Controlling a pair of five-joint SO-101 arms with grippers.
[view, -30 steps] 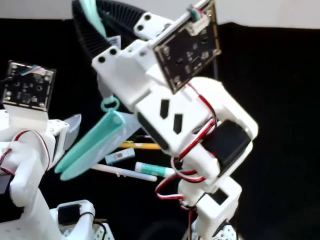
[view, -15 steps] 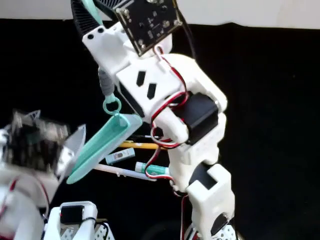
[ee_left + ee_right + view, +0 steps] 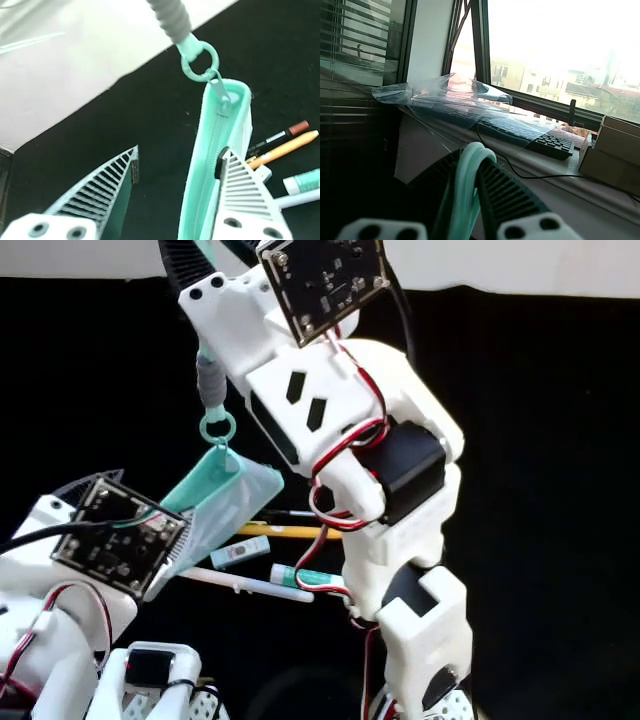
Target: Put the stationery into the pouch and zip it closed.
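The mint pouch (image 3: 215,495) hangs above the black table by a ring (image 3: 217,427) and a grey and mint strap. My right gripper (image 3: 186,254) is high at the back, shut on that strap (image 3: 468,172). Its zipper pull (image 3: 221,95) sits at the ring end of the zip. My left gripper (image 3: 180,150) is open, with the pouch's zip edge (image 3: 207,165) between its fingers and close against one finger (image 3: 245,192). Under the pouch lie a yellow pencil (image 3: 275,532), a dark pen (image 3: 277,137), a teal-and-white marker (image 3: 310,578), a white pen (image 3: 245,585) and a small white stick (image 3: 240,552).
The right arm's white body (image 3: 400,540) stands across the middle of the table, beside the stationery. The left arm's wrist board (image 3: 120,535) covers the pouch's lower end. A pale wall edge (image 3: 75,60) runs behind the black table.
My right arm has swung up and back, lifting the strap higher. My left wrist has dropped from the upper left and come in under the pouch, now bracketing its lower part.
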